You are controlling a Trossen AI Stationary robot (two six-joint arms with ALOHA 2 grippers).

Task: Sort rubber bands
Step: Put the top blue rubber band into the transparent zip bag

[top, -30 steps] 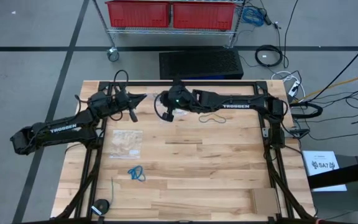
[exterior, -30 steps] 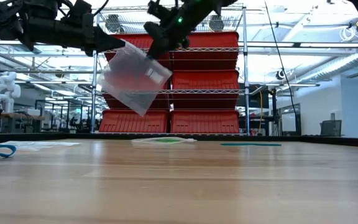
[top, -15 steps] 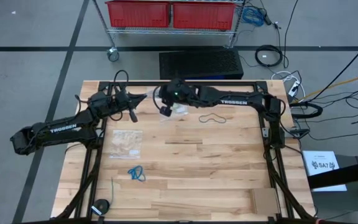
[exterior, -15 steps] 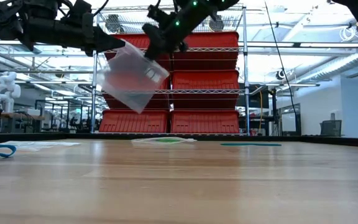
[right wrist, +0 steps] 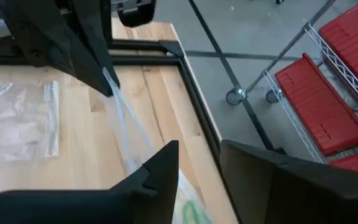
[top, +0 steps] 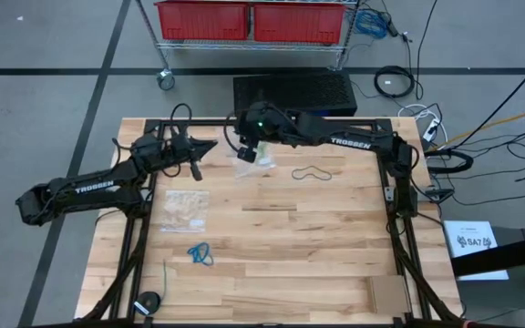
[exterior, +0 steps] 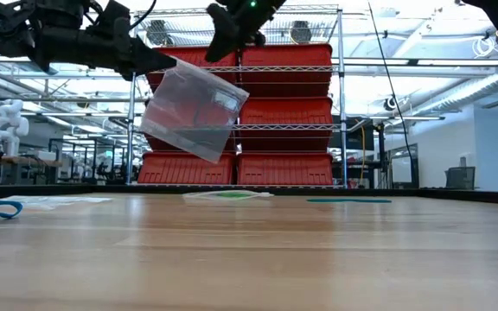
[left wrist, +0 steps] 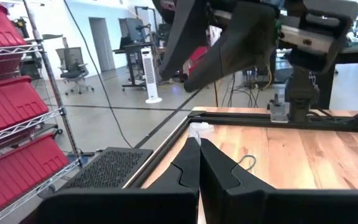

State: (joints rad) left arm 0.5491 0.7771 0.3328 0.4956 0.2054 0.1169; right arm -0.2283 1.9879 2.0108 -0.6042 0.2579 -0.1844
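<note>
Two end effectors aloft | left end effector [exterior: 158, 62] pinches clear bag [exterior: 193, 108] | right end effector [right wrist: 197, 163] parted, empty | blue bands [top: 200, 253], dark band [top: 311, 172] below bag unsorted.

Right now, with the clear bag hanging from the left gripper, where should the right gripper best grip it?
Probably the free top corner of the clear bag, from above. The left gripper pinches the other top corner, so the bag hangs tilted, and the open right gripper is just above that edge.
</note>
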